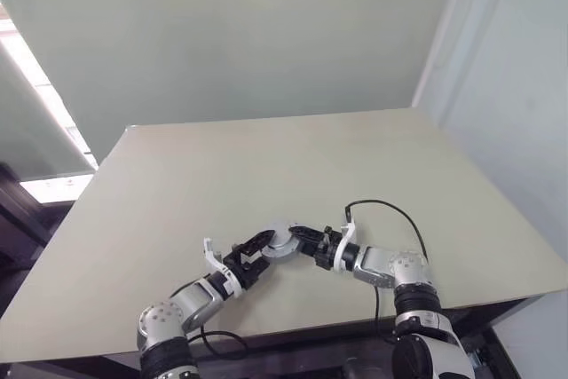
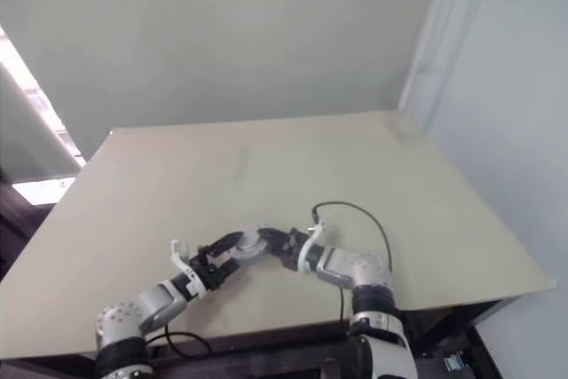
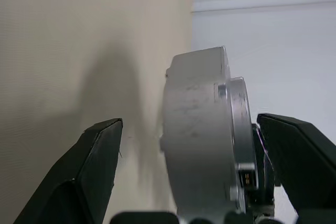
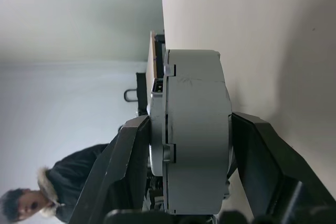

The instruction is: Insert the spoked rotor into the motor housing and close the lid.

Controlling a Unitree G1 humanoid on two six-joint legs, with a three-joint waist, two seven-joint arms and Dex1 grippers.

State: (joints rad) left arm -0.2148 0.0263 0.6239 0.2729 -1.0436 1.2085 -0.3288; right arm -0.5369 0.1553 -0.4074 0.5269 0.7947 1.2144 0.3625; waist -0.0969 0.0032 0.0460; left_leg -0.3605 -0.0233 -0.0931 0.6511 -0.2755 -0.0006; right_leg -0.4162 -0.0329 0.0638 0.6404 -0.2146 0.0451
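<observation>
We see the right gripper (image 4: 181,145) clamped on the grey motor housing (image 4: 195,129) — our left gripper (image 3: 197,150) spread wide around it.

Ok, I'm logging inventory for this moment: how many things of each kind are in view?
Grippers: 2, the left gripper and the right gripper
Grey motor housing: 1
Black cables: 2
Table: 1
Person: 1
Total: 7

No text, label, brand, number or sign can be read anywhere in these views, neither on the grey metal disc assembly (image 4: 197,129) nor elsewhere.
</observation>
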